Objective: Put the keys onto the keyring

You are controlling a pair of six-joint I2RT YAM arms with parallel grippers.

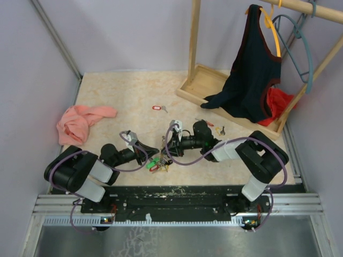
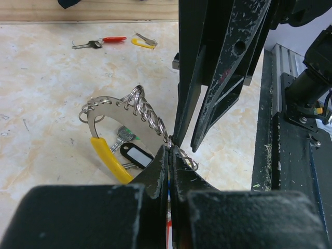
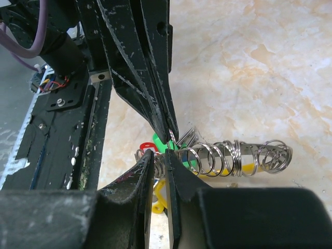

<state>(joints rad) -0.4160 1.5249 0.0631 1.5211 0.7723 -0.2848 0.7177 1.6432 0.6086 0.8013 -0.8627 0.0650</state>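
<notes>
The keyring [image 2: 140, 101] is a thin silver ring strung with several small split rings [image 3: 233, 158]; it lies between the arms near the table's front edge [image 1: 156, 163]. Keys with yellow [image 2: 106, 155], black [image 2: 136, 154], green [image 3: 155, 142] and red [image 3: 147, 150] tags hang on it. My left gripper [image 2: 171, 148] is shut on the ring's wire. My right gripper [image 3: 161, 158] faces it tip to tip, its jaws narrowly apart with small rings pinched between them. Loose keys lie farther back: one red-tagged [image 1: 157, 107], another [image 1: 221, 129], plus red [image 2: 104, 41] and yellow [image 2: 141, 42] ones.
A pink cloth [image 1: 80, 122] lies at the left. A wooden rack base [image 1: 206, 85] stands at the back right, with a dark top [image 1: 252, 69], a red cloth [image 1: 276, 101] and a teal hanger [image 1: 300, 48]. The metal rail [image 1: 177, 201] runs along the near edge.
</notes>
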